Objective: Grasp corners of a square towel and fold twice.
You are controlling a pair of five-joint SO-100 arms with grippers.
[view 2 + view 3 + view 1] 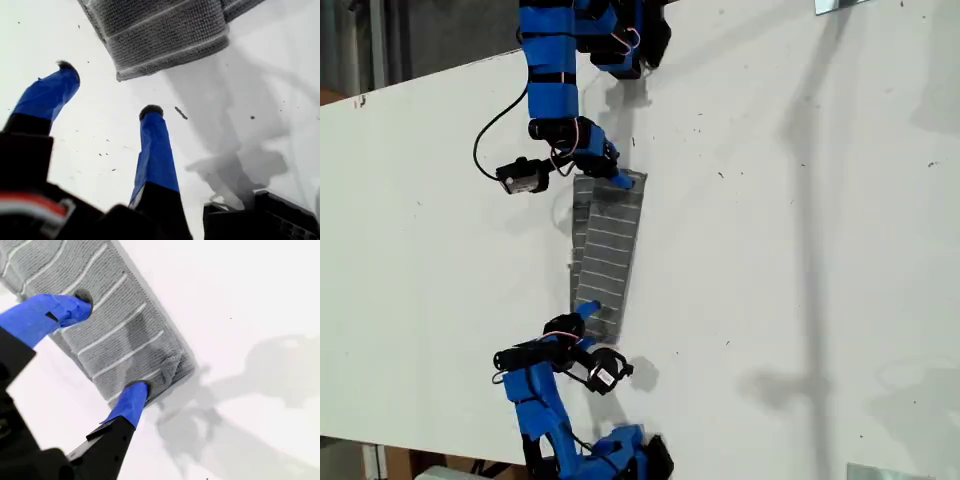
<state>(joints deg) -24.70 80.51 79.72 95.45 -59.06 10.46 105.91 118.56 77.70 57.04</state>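
**Get both corners pinched before you lift**

The towel (608, 250) lies as a narrow striped strip near the middle of the bench (800, 250), running between the two arms in the exterior view. I judge it is already folded twice.

My second gripper (110, 345) stands wide open across one end of the strip. One fingertip (80, 304) is over the striped top and the other sits at the short edge, just beside a corner (182, 367). It holds nothing yet. My first gripper (109, 89) is also wide open and empty. Its tips rest short of the other end, whose near corner (122, 75) is close ahead but apart from both fingers.

How to do this step well:

- Ease my first gripper forward until the corner sits between its fingers. The edge looks thick (several layers, I think), so take all of them.
- Slide the lower finger under the cloth before closing; a pinch from above only bunches it.
- Shift my second gripper towards its corner — a grip nearer the middle would probably let that corner droop.
- Close both, then check each wrist view for cloth between the tips before raising anything.
- Lift low and evenly — the soft fabric will likely sag and skew.
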